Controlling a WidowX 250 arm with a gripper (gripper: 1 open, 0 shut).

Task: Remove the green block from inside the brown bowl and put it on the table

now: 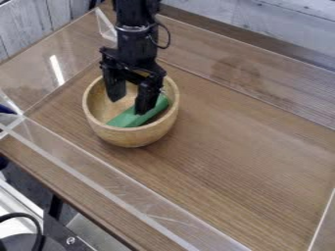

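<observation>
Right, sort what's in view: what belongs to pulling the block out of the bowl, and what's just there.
Belongs to the job:
- green block, lying inside the bowl
- brown bowl
- table
- gripper, open, lowered into the bowl over the block

Just there:
- clear acrylic walls edging the table
</observation>
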